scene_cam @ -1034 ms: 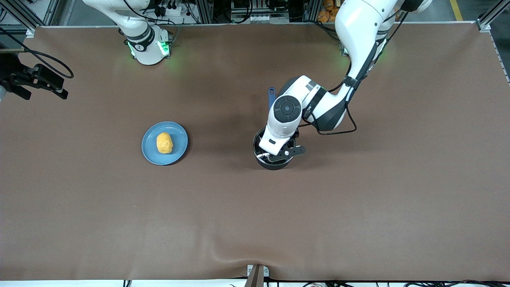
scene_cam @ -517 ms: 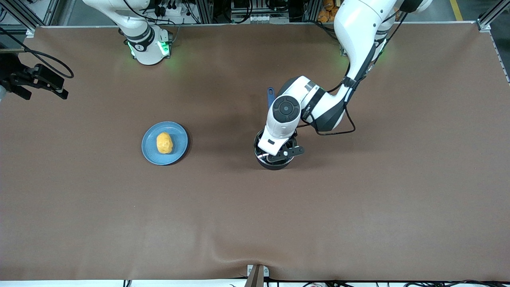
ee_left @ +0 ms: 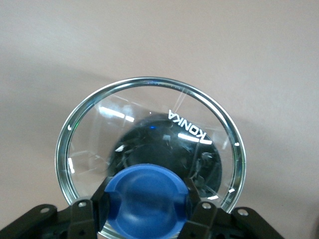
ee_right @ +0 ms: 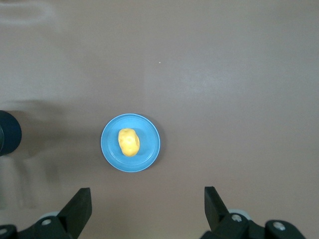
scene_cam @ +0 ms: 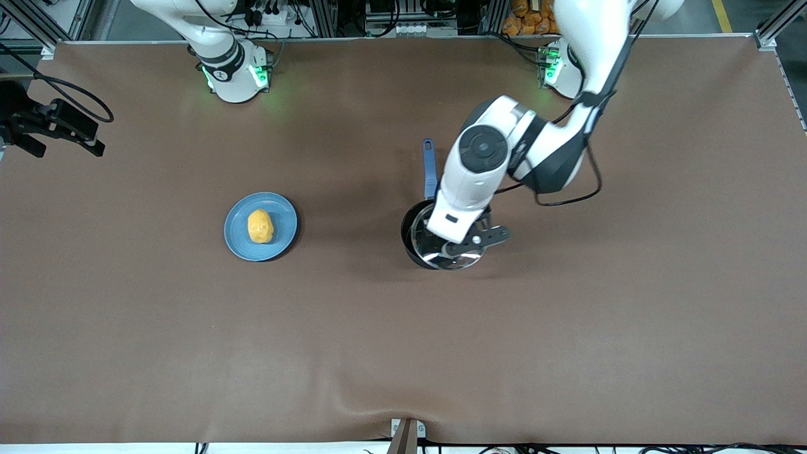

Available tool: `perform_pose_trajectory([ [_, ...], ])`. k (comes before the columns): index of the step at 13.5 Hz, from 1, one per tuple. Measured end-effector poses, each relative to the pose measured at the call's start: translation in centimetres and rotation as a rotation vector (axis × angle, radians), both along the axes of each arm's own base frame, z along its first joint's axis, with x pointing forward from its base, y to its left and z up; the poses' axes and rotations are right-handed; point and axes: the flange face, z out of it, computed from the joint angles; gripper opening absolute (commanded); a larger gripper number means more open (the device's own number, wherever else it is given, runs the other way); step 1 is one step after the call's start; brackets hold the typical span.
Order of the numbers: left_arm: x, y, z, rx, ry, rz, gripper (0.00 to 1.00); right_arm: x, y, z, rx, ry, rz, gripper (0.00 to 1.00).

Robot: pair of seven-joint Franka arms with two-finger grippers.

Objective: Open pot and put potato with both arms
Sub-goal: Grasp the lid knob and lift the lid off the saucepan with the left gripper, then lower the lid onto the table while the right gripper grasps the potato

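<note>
The left gripper is clamped on the blue knob of the glass lid, holding the lid in the air, offset over the rim of the black pot. The pot's blue handle points toward the robot bases. The right gripper is up in the air with its jaws wide apart, holding nothing, over the table near the blue plate. The potato lies on the plate, well apart from the pot, toward the right arm's end.
</note>
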Motion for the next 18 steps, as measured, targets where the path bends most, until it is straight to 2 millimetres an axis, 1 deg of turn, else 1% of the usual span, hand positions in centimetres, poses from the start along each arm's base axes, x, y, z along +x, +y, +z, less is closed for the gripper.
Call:
perform_pose_trajectory([
  [1, 0.5, 2.0, 1.6, 0.013, -0.001, 0.005, 0.02, 0.2, 0.0, -0.3, 0.000, 0.003, 0.001, 1.00],
  [2, 1.3, 4.6, 3.1, 0.020, -0.003, -0.001, 0.02, 0.6, 0.1, -1.0, 0.002, 0.015, 0.003, 1.00],
  [3, 1.9, 7.8, 4.3, 0.023, -0.004, -0.016, 0.02, 1.4, 0.2, -2.5, 0.004, 0.039, 0.007, 1.00],
  [4, 2.3, 11.4, 5.2, 0.028, -0.002, -0.039, 0.02, 2.5, 0.3, -4.5, 0.008, 0.071, 0.013, 1.00],
  [6, 1.8, 18.3, 5.8, 0.040, 0.015, -0.098, 0.02, 4.4, 0.3, -7.9, 0.014, 0.116, 0.025, 1.00],
  [7, 1.3, 21.2, 5.6, 0.046, 0.030, -0.116, 0.02, 5.0, 0.7, -9.0, 0.016, 0.132, 0.031, 1.00],
  [8, 0.8, 23.5, 4.9, 0.050, 0.048, -0.127, 0.02, 5.3, 1.4, -9.7, 0.017, 0.144, 0.042, 1.00],
  [9, 0.4, 25.1, 3.6, 0.052, 0.061, -0.137, 0.02, 5.5, 2.4, -10.5, 0.019, 0.158, 0.046, 1.00],
  [10, 0.2, 26.1, 1.7, 0.050, 0.064, -0.151, 0.02, 5.7, 3.2, -11.7, 0.025, 0.167, 0.042, 1.00],
  [11, -0.1, 27.0, -0.6, 0.047, 0.056, -0.164, 0.02, 6.1, 4.0, -13.3, 0.043, 0.168, 0.035, 1.00],
  [12, -0.3, 27.9, -3.1, 0.043, 0.043, -0.173, 0.02, 6.4, 4.7, -15.2, 0.059, 0.172, 0.023, 1.00],
  [14, -1.0, 29.8, -7.3, 0.038, 0.037, -0.179, 0.02, 6.3, 5.7, -19.3, 0.070, 0.191, 0.008, 1.00],
  [15, -1.2, 30.7, -9.8, 0.041, 0.043, -0.191, 0.02, 6.0, 6.8, -22.6, 0.069, 0.189, 0.017, 1.00],
  [17, -1.3, 30.8, -12.3, 0.050, 0.025, -0.211, 0.02, 5.2, 8.4, -26.5, 0.068, 0.156, 0.029, 1.00],
  [18, -1.7, 30.8, -13.7, 0.051, 0.018, -0.218, 0.02, 4.6, 9.1, -29.0, 0.067, 0.130, 0.033, 1.00],
])
